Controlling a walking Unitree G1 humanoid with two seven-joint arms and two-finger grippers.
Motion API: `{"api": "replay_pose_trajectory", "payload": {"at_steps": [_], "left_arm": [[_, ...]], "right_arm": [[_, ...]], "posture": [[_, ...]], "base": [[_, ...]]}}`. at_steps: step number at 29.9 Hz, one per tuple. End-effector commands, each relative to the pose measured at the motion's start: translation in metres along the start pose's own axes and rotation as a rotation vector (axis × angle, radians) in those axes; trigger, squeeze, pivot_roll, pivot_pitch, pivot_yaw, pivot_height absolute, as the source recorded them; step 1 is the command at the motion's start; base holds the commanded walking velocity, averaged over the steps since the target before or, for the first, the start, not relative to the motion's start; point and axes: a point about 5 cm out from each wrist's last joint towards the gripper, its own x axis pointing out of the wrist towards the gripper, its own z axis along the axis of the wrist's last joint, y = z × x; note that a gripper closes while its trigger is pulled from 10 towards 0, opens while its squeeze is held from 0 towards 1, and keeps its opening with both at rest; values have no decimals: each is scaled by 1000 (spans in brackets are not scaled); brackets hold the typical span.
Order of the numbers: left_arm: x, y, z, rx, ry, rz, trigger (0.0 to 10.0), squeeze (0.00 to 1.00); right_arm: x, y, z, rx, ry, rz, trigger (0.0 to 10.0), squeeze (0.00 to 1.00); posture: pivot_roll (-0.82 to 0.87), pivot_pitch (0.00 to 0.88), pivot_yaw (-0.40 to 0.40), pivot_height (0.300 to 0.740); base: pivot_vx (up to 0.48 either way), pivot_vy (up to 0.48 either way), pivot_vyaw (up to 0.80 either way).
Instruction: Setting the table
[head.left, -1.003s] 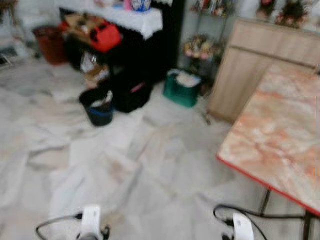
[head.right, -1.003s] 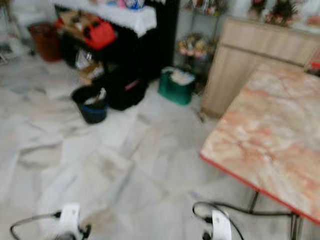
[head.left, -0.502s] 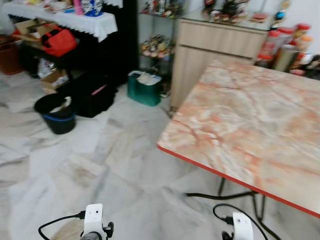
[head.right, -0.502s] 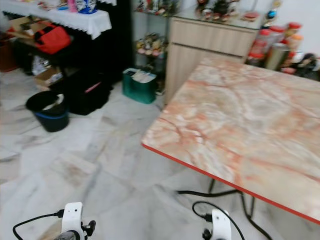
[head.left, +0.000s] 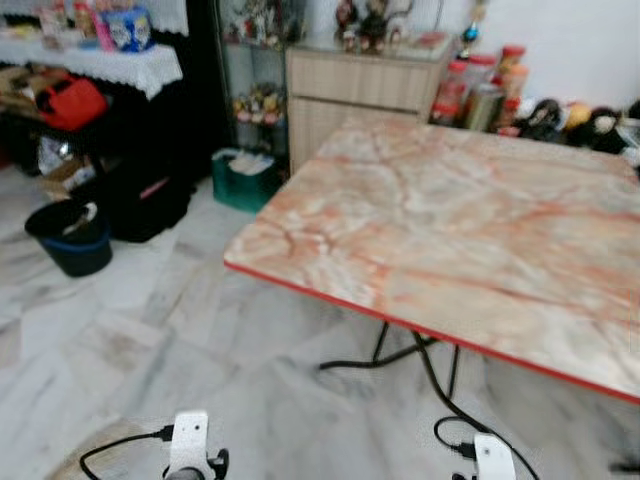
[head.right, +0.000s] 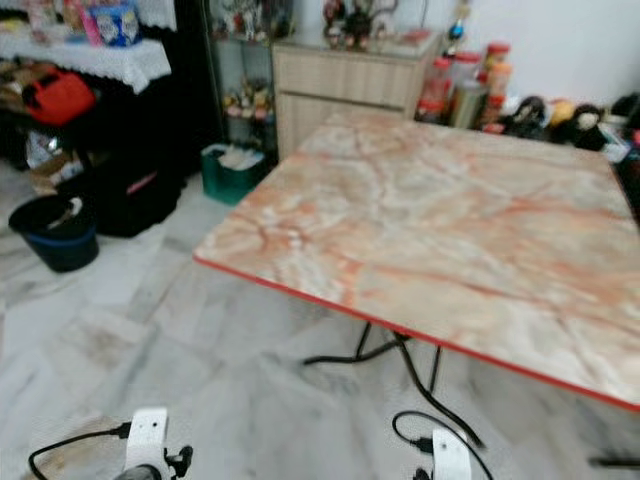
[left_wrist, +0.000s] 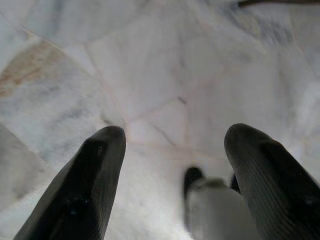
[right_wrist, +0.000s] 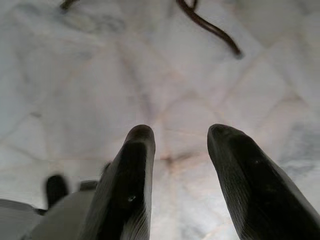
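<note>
Marble-top table (head.left: 470, 230) ahead and right, red near edge (head.left: 330, 300) running diagonally, black legs (head.left: 420, 350) beneath. Open marble floor (head.left: 150, 330) left of table. Black bucket (head.left: 68, 236) and green bin (head.left: 243, 180) far left, wooden cabinet (head.left: 360, 95) behind table. Left gripper (left_wrist: 172, 150) hanging high over floor, fingers spread wide, empty. Right gripper (right_wrist: 180, 150) likewise high, fingers parted, empty.

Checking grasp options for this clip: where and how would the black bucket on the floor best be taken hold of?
Likely by the rim, coming from above: the black bucket stands upright on the floor with its mouth open. Something pale lies inside, so pinch a bare stretch of the rim.
</note>
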Motion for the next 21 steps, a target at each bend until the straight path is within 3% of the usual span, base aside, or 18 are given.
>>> {"api": "replay_pose_trajectory", "payload": {"at_steps": [1,12,21], "left_arm": [[0,4,0,37,16,3,10000,0],[-1,4,-7,29,30,-3,10000,0],[-2,6,-8,31,32,-2,10000,0]], "right_arm": [[1,5,2,10,-14,17,10000,0],[0,3,0,12,-5,12,10000,0],[0,5,-5,-15,21,17,10000,0]], "posture": [[29,0,-43,740],[18,0,-38,740],[20,0,-35,740]], "base": [[0,-458,0],[0,-463,0],[0,-480,-713]]}}
